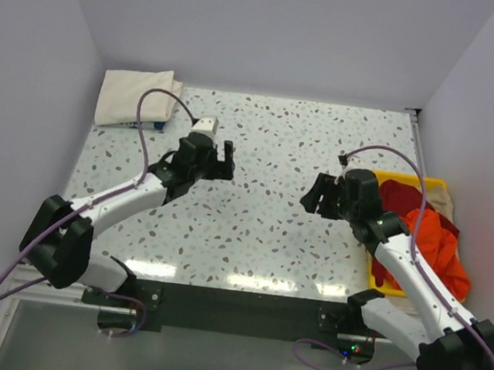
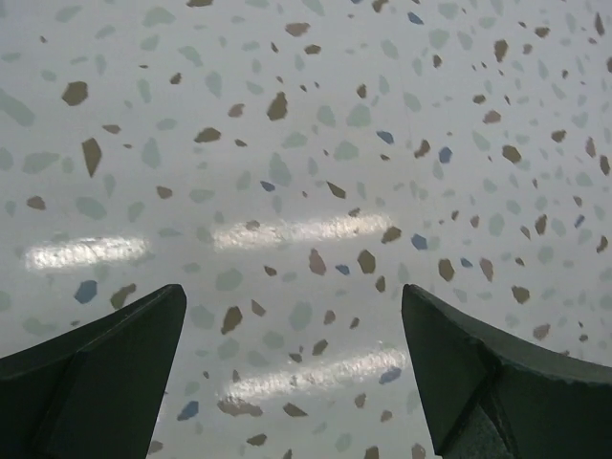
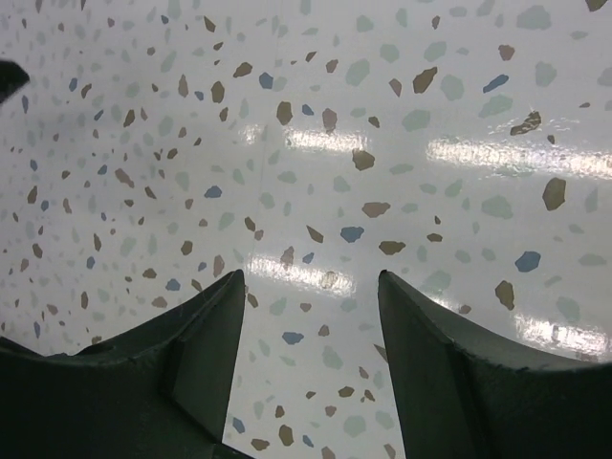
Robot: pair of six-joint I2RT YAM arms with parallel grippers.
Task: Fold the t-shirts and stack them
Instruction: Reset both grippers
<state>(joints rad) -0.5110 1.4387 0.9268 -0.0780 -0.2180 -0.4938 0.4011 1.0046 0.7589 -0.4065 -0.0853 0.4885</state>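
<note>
A folded cream t-shirt (image 1: 134, 94) lies at the back left corner of the table, over a navy blue one whose edge (image 1: 151, 126) peeks out beneath it. An orange-red t-shirt (image 1: 432, 242) is heaped in the yellow bin (image 1: 408, 180) at the right, with a beige one (image 1: 446, 203) behind it. My left gripper (image 1: 225, 160) hovers open over bare speckled tabletop left of centre. My right gripper (image 1: 314, 195) hovers open right of centre, just left of the bin. Both wrist views show only tabletop between the open left gripper (image 2: 294, 306) and right gripper (image 3: 311, 287) fingers.
White walls close in the table on the left, back and right. The speckled tabletop (image 1: 259, 231) stretches between the two arms. A dark strip (image 1: 242, 305) with the arm bases runs along the near edge.
</note>
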